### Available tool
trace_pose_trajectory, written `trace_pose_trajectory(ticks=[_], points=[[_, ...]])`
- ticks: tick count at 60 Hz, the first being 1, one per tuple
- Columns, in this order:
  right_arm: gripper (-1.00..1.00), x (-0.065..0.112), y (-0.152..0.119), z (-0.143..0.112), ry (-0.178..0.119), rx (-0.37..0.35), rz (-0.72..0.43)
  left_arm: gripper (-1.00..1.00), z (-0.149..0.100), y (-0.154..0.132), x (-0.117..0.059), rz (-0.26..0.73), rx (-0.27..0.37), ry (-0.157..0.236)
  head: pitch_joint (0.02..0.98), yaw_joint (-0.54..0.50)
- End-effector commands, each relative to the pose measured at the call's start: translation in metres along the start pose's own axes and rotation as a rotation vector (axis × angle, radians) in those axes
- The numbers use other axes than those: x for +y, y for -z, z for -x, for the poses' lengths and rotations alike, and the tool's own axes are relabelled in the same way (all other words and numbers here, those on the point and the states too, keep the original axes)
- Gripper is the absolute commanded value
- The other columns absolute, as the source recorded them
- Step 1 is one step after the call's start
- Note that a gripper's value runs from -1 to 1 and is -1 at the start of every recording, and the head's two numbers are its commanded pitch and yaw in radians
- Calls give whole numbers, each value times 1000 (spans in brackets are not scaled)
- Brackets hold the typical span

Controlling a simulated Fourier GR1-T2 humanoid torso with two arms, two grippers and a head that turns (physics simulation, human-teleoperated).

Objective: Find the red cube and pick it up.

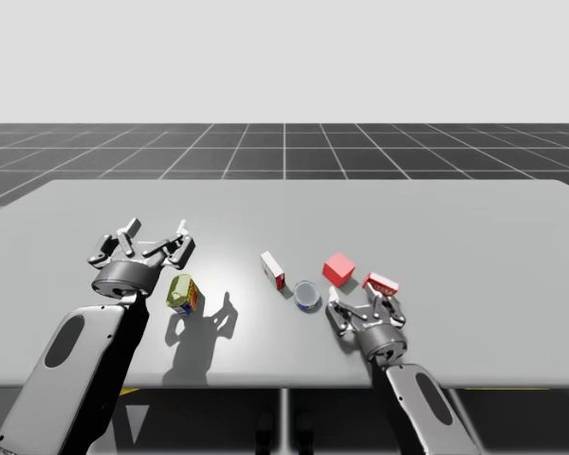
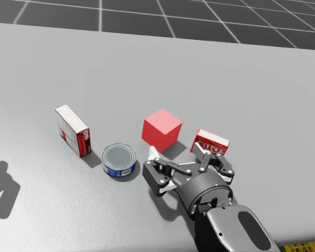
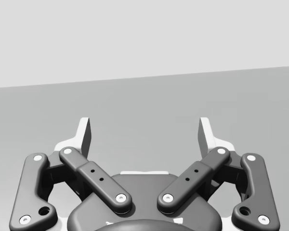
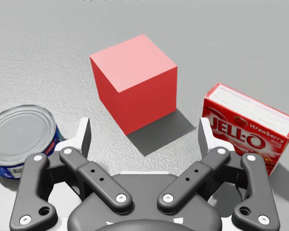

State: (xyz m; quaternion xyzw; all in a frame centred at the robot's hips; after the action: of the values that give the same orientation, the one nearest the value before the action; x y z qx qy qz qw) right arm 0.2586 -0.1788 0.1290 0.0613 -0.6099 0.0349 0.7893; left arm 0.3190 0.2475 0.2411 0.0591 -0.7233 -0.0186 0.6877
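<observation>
Red cube (image 4: pixel 135 89): located. It sits flat on the grey table (image 1: pixel 455 237), right of centre, with one corner turned toward the near edge. Nothing touches it and it is not yet lifted.

Neighbours: a short tin can (image 2: pixel 119 160) with a blue label lies near-left of the cube. A flat red box (image 2: pixel 210 144) lies just to the cube's right. A white-and-red box (image 2: pixel 72 130) stands on edge further left. All three are apart from the cube.

Progress (judgement): the search part is done and the approach is nearly done. What is left is the final reach forward, the closing of the fingers on two opposite cube faces, and the lift.

Right arm: it enters from the near edge at the right, with the forearm low over the table. The right gripper (image 4: pixel 144 139) points toward the far side with its fingers spread wide and holds nothing. The cube is just ahead of the fingertips and roughly centred on the gap between them. The can is beside the left finger and the red box is close beside the right finger. Clearance on the box side looks tight.

Left arm: it is raised at the left of the table. The left gripper (image 1: pixel 156 232) is also spread and holds nothing. A yellow-green carton (image 1: pixel 182 294) lies on the table beside it, on the near side.
</observation>
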Motion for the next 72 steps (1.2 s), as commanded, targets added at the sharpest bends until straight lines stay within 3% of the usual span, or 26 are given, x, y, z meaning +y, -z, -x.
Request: trace_pose_trajectory(ticks=[1,27,29,38,48,66,69,70,71,72], points=[[-1000,-7,14,0,-28,7,24,-1000,0,0,0,0,-1,1,781,-225],[-1000,-5,43,0,-87,46,-24,-1000,-1,0,-1,-3,-3,1,785,-219],[-1000,-5,46,0,-110,34,-28,-1000,-1,0,-1,-3,-3,1,786,-219],[-1000,-3,55,-1,-142,35,-44,-1000,-1,0,-1,-3,-3,1,787,-213],[-1000,-3,63,-3,-159,38,-47,-1000,-1,0,-1,-3,-3,1,789,-207],[-1000,0,70,-8,-218,41,-85,-1000,-1,0,-1,-3,-3,1,776,-204],[-1000,0,69,-8,-250,36,-94,-1000,0,-1,-1,-2,-2,3,775,-204],[-970,0,68,-7,-249,36,-91,-1000,0,-1,0,-3,-2,3,774,-204],[-472,0,67,-7,-246,37,-89,-1000,0,-1,-1,-2,-2,4,774,-204],[-201,0,67,-6,-243,35,-89,-1000,0,-1,-1,-2,-2,4,774,-204]])
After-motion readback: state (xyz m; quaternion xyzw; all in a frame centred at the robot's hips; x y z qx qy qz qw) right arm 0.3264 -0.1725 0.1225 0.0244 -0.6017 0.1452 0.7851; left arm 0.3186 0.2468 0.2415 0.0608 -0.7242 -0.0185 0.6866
